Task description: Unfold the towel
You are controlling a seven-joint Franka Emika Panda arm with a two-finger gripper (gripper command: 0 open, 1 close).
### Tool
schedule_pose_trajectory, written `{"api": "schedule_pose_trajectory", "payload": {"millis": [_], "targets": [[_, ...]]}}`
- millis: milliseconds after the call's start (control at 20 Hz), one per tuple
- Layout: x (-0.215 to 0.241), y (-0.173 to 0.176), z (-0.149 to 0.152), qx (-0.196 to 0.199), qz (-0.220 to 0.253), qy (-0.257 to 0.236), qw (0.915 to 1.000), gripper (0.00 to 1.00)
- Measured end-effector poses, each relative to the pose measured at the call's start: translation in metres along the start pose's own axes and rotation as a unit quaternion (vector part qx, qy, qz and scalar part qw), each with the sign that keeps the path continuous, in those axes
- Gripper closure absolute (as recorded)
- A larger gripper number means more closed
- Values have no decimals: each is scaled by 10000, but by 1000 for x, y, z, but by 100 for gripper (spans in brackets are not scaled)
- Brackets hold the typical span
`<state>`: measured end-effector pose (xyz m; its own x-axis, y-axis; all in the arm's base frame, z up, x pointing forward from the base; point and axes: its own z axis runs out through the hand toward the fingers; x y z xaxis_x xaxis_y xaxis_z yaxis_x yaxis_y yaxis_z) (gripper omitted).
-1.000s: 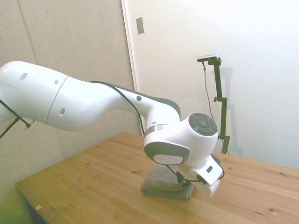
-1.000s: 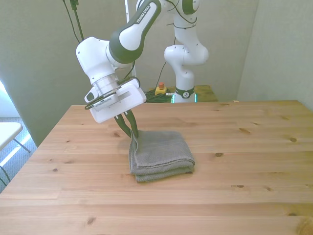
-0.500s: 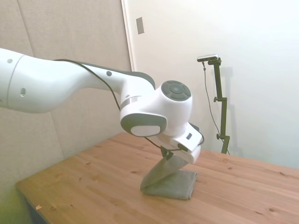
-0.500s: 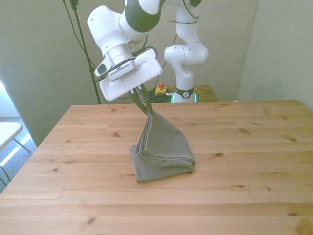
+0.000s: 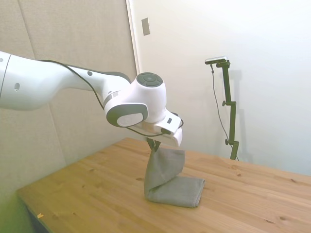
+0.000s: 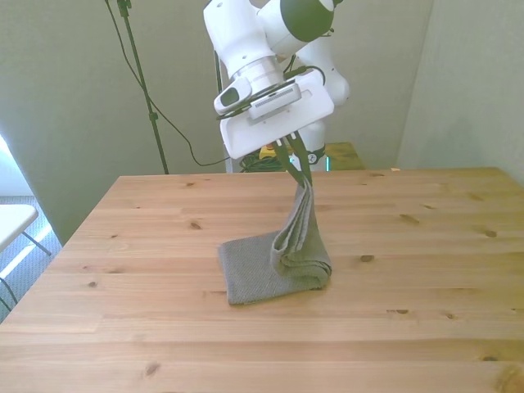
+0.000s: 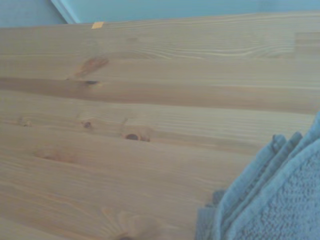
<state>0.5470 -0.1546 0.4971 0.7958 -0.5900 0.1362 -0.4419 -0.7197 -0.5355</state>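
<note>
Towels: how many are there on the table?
1. The grey towel lies near the table middle, one end lifted by the gripper. Nothing suggests a hidden second.

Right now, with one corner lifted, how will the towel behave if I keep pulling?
Probably floppy: the towel hangs limp from the claw. Its lower folds lie on the table, so they may drag, not open. The thick layers look unlikely to slip.
</note>
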Motion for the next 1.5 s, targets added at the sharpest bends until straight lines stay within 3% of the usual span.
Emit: {"api": "schedule_pose_trajectory", "payload": {"millis": [500, 1000, 1050, 1500], "targets": [[-36, -69, 30, -31, -618, -132, 9980, 100], [-83, -114, 82, -94, -959, -553, 9938, 100], [-87, -117, 88, -105, -988, -621, 9931, 0], [-96, -129, 125, -193, -976, -994, 9901, 0]]}}
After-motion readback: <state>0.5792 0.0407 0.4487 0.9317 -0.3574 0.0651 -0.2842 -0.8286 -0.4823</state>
